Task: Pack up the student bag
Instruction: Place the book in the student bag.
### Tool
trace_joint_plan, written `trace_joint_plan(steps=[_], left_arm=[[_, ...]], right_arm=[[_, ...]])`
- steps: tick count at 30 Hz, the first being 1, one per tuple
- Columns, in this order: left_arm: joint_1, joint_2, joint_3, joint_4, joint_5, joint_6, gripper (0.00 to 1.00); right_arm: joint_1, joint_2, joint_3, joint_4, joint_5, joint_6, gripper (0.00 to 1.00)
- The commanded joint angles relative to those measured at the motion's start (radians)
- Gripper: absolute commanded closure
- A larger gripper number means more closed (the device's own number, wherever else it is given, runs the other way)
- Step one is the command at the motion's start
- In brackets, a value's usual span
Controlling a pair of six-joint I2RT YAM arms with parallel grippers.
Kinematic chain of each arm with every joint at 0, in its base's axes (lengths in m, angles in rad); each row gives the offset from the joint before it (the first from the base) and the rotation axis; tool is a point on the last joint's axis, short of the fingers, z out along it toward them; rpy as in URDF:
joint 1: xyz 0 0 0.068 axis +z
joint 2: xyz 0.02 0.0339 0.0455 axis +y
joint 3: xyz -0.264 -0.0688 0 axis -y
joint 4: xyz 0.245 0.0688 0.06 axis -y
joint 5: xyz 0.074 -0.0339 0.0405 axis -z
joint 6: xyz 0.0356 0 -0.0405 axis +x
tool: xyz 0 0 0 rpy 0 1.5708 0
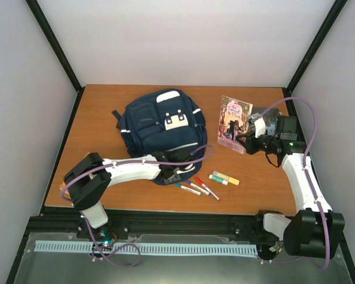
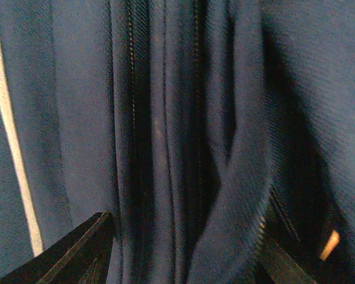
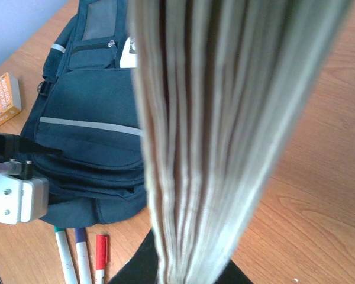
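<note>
Looking from the top camera, the student bag (image 1: 157, 127) lies flat in the middle of the table (image 1: 100, 112), with bare wood open at its left and along the upper edge. The left gripper (image 1: 175, 166) sits on the lower edge of the bag. Just below it, a few markers (image 1: 196, 187) and two thicker pens (image 1: 225, 178) lie near the bag's lower right corner. The right gripper (image 1: 247, 139) is closed on the right side of a book (image 1: 234, 121), which stands tilted to the right of the bag and apart from it. In the left wrist view, blue fabric with zip lines fills the frame, and a white stripe (image 2: 9, 130) runs down the left. The fingers (image 2: 77, 254) stand wide in the lower corners, with folds between them. In the right wrist view, the page edges of the book (image 3: 213, 130) cover the centre. The bag (image 3: 89, 130) is at the left, an orange box (image 3: 3, 100) is near the left border, and the markers (image 3: 77, 254) are at the lower left.
</note>
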Motion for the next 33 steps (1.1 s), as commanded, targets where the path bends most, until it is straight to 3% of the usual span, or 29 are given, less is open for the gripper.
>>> trace_joint_plan(steps=[1, 5, 14, 25, 33], left_arm=[[-0.025, 0.064, -0.006, 0.112, -0.156, 0.064, 0.41], [-0.025, 0.066, -0.024, 0.248, -0.251, 0.098, 0.50], [-0.025, -0.049, -0.025, 0.367, -0.410, 0.106, 0.91], [-0.017, -0.165, 0.072, 0.463, -0.532, 0.124, 0.99], [0.027, -0.215, 0.111, 0.496, -0.498, 0.066, 0.99]], right_arm=[[-0.006, -0.046, 0.035, 0.016, -0.038, 0.013, 0.97], [-0.005, -0.057, 0.029, 0.024, -0.049, 0.022, 0.97], [-0.005, -0.035, 0.050, 0.013, -0.056, 0.062, 0.97], [-0.004, 0.071, 0.270, -0.275, -0.208, 0.181, 0.97], [0.001, 0.112, 0.222, -0.430, -0.334, 0.163, 0.97]])
